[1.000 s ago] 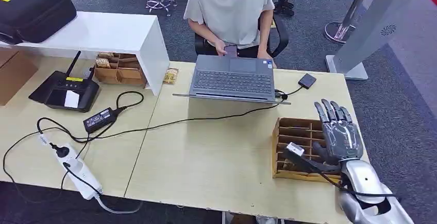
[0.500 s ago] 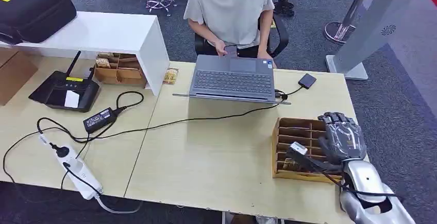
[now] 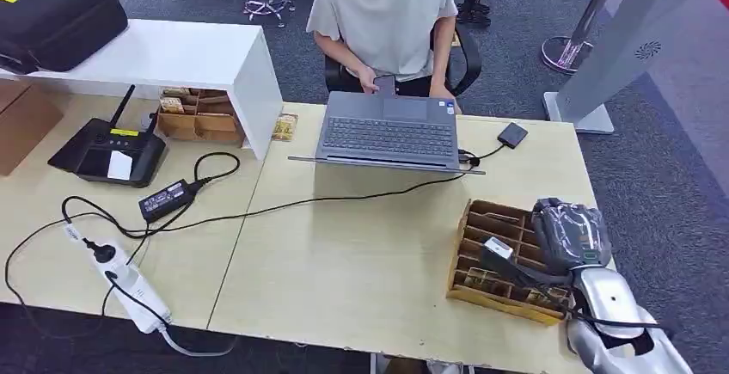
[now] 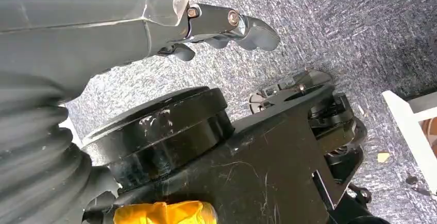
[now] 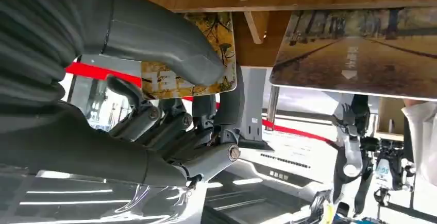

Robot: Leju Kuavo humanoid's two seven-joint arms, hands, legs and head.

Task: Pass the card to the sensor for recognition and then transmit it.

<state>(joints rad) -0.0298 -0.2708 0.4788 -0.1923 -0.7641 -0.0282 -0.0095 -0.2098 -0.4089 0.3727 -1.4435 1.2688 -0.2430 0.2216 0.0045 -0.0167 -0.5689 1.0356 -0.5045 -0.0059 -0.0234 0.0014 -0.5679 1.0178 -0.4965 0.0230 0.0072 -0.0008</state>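
Since the earlier frame the slotted wooden card box (image 3: 499,258) is tilted by the right hand (image 3: 569,235), whose fingers pinch a yellow picture card (image 5: 206,74), which should be drawn out straight.

The floor (image 3: 670,176) was grey carpet. Two pale wooden tables (image 3: 361,254) stood side by side. A white shelf (image 3: 172,56) sat on the left one. A person sat on a black chair (image 3: 464,56) behind the tables.
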